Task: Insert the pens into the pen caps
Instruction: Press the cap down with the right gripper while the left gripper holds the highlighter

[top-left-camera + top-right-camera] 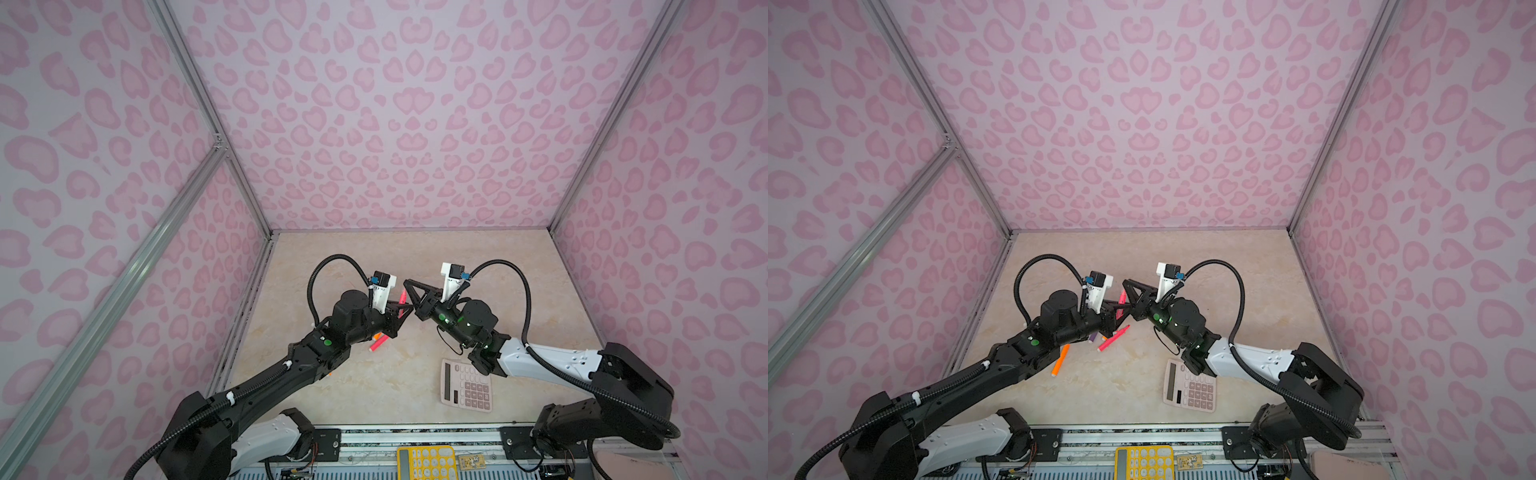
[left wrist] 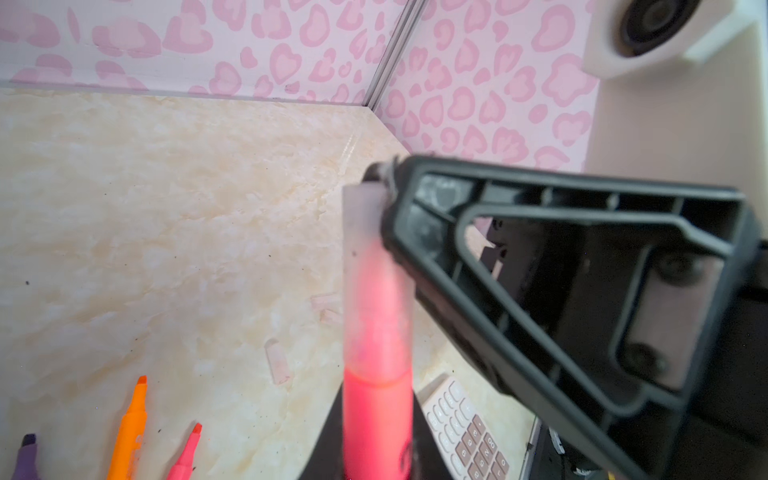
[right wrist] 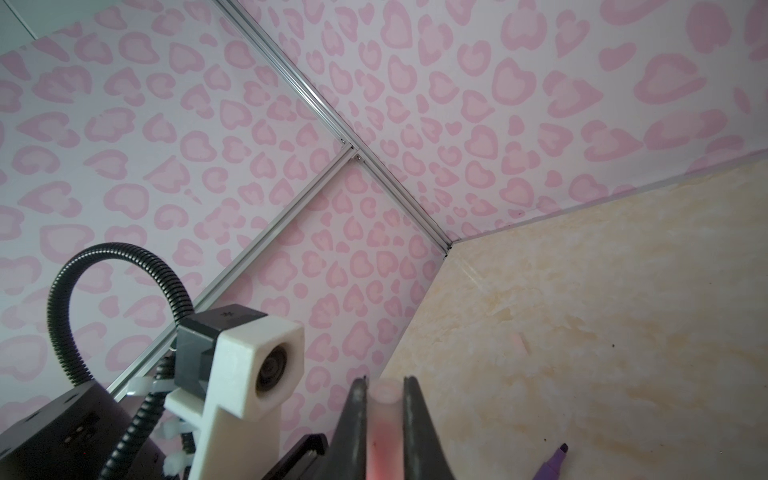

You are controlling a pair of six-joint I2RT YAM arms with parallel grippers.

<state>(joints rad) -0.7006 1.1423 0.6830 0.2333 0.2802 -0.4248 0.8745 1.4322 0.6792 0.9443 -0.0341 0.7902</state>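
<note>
Pink pen (image 2: 376, 415) clamped in my left claw (image 1: 401, 311), tip pointing up at my right claw (image 3: 385, 399), which pinches a clear cap (image 2: 365, 257) so both line up; cap looks mostly seated. Spare pens (image 2: 131, 424) and loose caps (image 2: 277, 360) lie on the table (image 2: 166, 208) below the left claw.

The cap (image 2: 365, 266) clamped in the right gripper (image 3: 385, 388) is frosted, translucent plastic with a matt finish. The gripper fingers (image 3: 353, 419) are black moulded plastic, matt and ribbed. The pink pen (image 2: 376, 419) inside the cap is smooth plastic with a slight gloss. The table (image 2: 166, 208) below the gripper is marble-patterned and smooth, with a low sheen. The frame rail (image 3: 291, 216) beyond it is brushed metal.
</note>
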